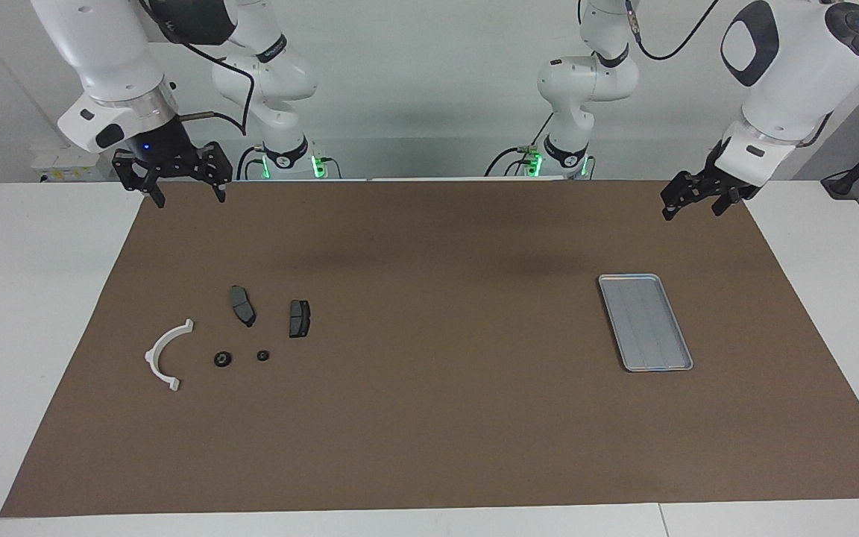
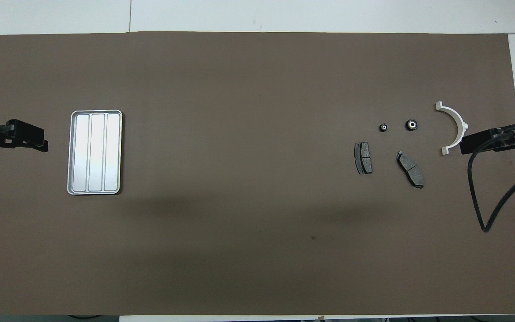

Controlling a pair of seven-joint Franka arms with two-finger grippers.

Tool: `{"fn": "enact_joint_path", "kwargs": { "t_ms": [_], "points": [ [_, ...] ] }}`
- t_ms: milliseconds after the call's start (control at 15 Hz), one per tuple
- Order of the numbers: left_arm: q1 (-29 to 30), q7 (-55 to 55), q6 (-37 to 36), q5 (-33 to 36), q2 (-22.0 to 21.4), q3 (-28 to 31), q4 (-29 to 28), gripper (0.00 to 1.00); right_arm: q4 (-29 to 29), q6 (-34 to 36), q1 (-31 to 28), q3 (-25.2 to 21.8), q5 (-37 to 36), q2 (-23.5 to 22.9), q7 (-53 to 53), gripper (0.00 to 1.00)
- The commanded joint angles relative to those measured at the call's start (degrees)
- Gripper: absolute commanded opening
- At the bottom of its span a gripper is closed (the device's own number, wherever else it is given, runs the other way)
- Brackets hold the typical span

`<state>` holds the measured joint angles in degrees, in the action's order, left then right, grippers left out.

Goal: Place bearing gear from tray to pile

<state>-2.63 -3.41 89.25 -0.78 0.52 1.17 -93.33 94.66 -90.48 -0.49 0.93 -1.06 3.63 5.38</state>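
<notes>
The silver ribbed tray (image 1: 646,322) (image 2: 95,152) lies toward the left arm's end of the brown mat with nothing in it. Toward the right arm's end lies the pile: a white half-ring bracket (image 1: 162,353) (image 2: 455,126), two dark brake pads (image 1: 242,305) (image 1: 299,318) (image 2: 363,158) (image 2: 410,169), and two small black round bearing gears (image 1: 223,359) (image 1: 262,355) (image 2: 412,124) (image 2: 384,127), farther from the robots than the pads. My left gripper (image 1: 692,211) (image 2: 38,143) hangs open, raised over the mat beside the tray. My right gripper (image 1: 188,198) (image 2: 465,145) hangs open, raised over the mat by the bracket.
The brown mat (image 1: 429,418) covers most of the white table (image 1: 27,298). A black cable (image 2: 485,192) loops down from the right arm over the mat's edge at that arm's end.
</notes>
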Motion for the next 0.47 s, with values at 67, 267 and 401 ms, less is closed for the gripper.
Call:
{"fn": "enact_joint_path", "kwargs": {
  "t_ms": [67,267,401],
  "points": [
    [0.1,0.2,-0.1,0.7,-0.8,-0.3,-0.9,1.0,1.2,0.7,-0.9,0.3,1.2,1.3,-0.8,1.0],
    [0.1,0.2,0.0,0.8,-0.8,-0.2,-0.8,1.0,1.1,1.1,-0.9,0.1,1.2,1.3,-0.8,1.0],
    [0.1,0.2,0.4,0.8,-0.8,-0.2,-0.8,1.0,1.1,1.2,-0.9,-1.0,1.2,1.2,-0.8,1.0]
  ]
}}
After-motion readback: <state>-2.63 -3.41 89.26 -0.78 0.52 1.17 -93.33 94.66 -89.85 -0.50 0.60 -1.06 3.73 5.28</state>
